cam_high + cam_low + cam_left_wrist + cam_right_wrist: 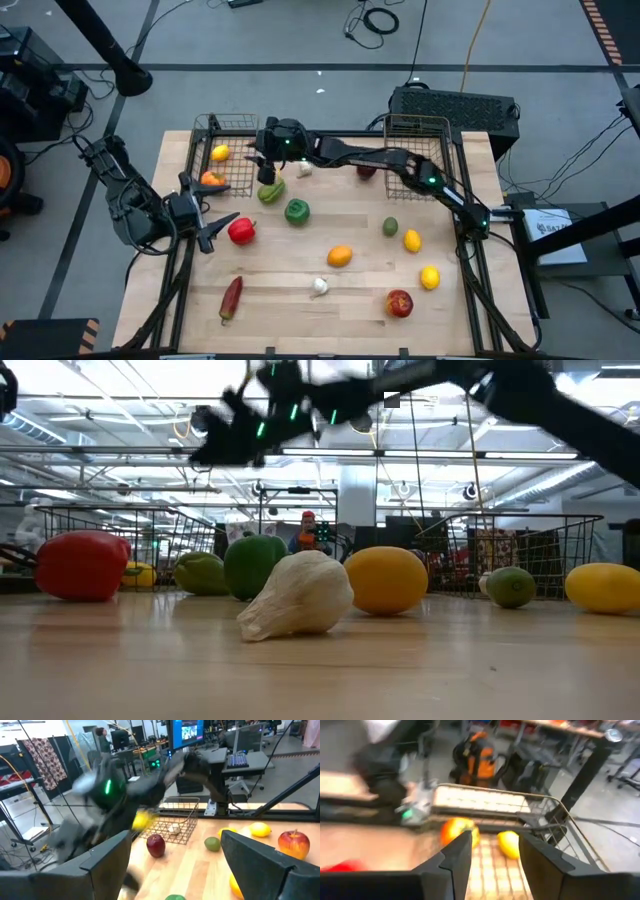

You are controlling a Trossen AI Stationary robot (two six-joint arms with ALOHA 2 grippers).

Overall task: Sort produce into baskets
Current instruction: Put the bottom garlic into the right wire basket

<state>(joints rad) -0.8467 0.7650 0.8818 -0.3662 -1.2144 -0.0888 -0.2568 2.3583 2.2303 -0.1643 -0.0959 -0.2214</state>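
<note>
Garlic [296, 596] foremost on tabletop [320, 670].
Right gripper [262, 152] part-open, empty, over left basket [226, 126]; orange [458, 831], lemon [508, 843] beneath.

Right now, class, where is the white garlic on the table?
In the high view the white garlic lies near the table's front edge, centre, just below the orange, between the dark chili and the red apple.

Two baskets [228, 128], three lemons [412, 240], two garlics [320, 287]
</note>
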